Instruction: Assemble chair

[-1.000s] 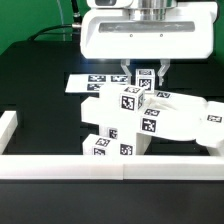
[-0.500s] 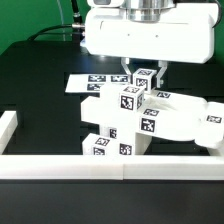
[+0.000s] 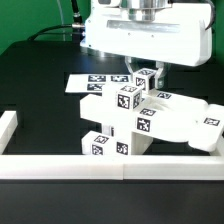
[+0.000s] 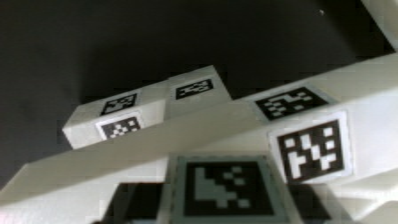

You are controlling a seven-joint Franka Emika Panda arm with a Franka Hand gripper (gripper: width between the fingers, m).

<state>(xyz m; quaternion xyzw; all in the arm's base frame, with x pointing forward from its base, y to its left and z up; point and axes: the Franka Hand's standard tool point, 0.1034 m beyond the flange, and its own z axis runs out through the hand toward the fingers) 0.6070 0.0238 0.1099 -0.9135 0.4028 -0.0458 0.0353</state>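
Note:
The chair is a stack of chunky white tagged blocks in the middle of the black table, with a flat tagged piece leaning out to the exterior view's right. My gripper hangs right over its top and is shut on a small white tagged chair piece, which touches or nearly touches the stack's top. In the wrist view the held piece fills the gap between the dark fingers. The white blocks of the chair lie beneath it.
A low white border rail runs along the front, with a short rail at the exterior view's left. The marker board lies flat behind the chair. The black table shows to the left.
My gripper has turned a good way in place with the small piece held. The chair stack has shifted a little to the left.

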